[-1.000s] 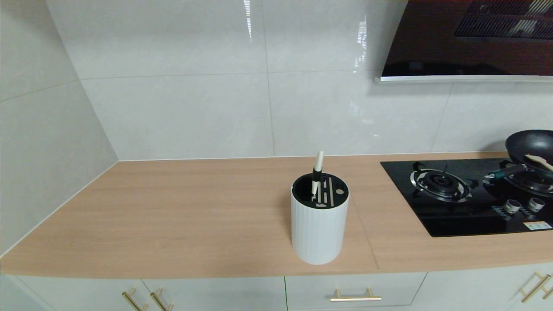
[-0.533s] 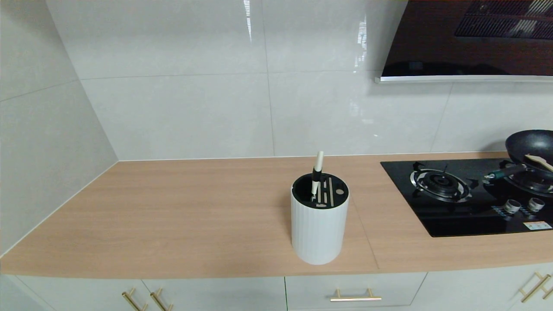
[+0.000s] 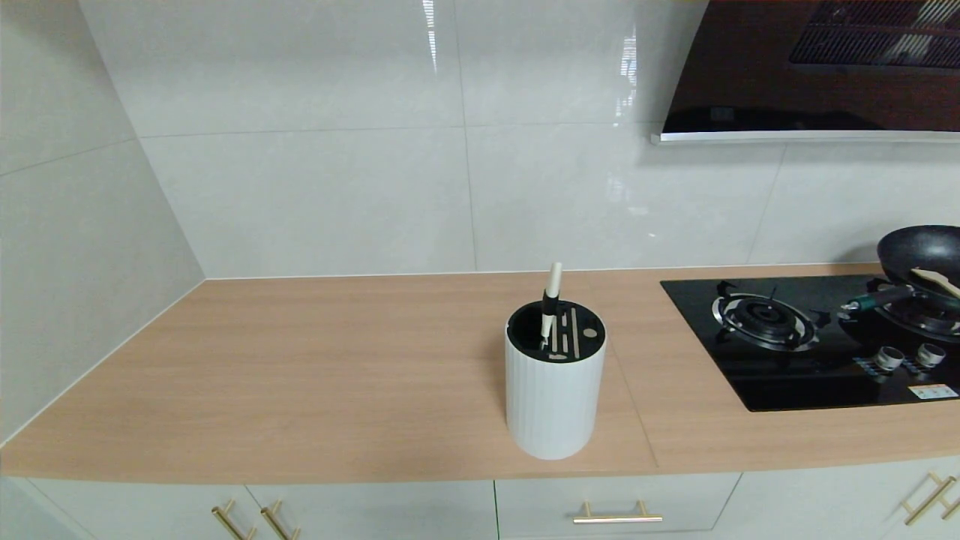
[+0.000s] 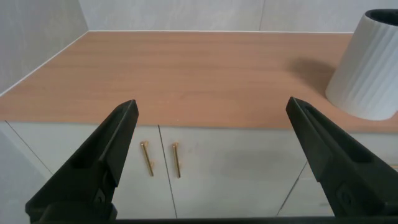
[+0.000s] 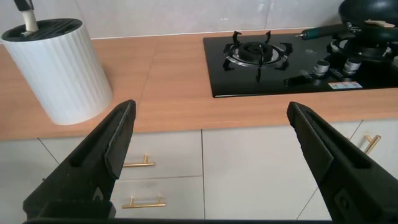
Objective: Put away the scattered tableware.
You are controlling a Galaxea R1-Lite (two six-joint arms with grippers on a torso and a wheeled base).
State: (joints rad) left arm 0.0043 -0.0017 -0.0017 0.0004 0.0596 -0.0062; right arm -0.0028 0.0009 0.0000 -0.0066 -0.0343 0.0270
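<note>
One utensil [image 3: 551,296], cream-handled with a black collar, stands upright in a slot of the holder [image 3: 555,397], its handle rising above the black slotted top. Its working end is hidden inside, so its kind cannot be told. The holder, a white ribbed cylinder, stands on the wooden counter [image 3: 300,375] near the front edge, left of the hob [image 3: 810,352] and apart from it. A black wok [image 3: 919,251] sits on the hob's right burner with a wooden spatula [image 3: 936,280] resting in it. The near-left burner is bare. A dark hood [image 3: 810,67] hangs on the tiled wall [image 3: 315,150] above the hob. The left gripper [image 4: 211,107] is held in front of the counter's edge, its jaws spread wide and empty, facing cabinet doors with two brass pulls [image 4: 161,158]. The holder [image 4: 367,68] stands on the counter [image 4: 186,74] beyond it, well apart. The right gripper [image 5: 211,109] is likewise held before the cabinet fronts, jaws wide and empty, with a brass drawer handle [image 5: 140,163] showing between them. Beyond it on the counter [image 5: 174,93] are the holder [image 5: 59,68], with the utensil [image 5: 26,15] in it, and the hob [image 5: 292,59] with the wok [image 5: 367,12].
</note>
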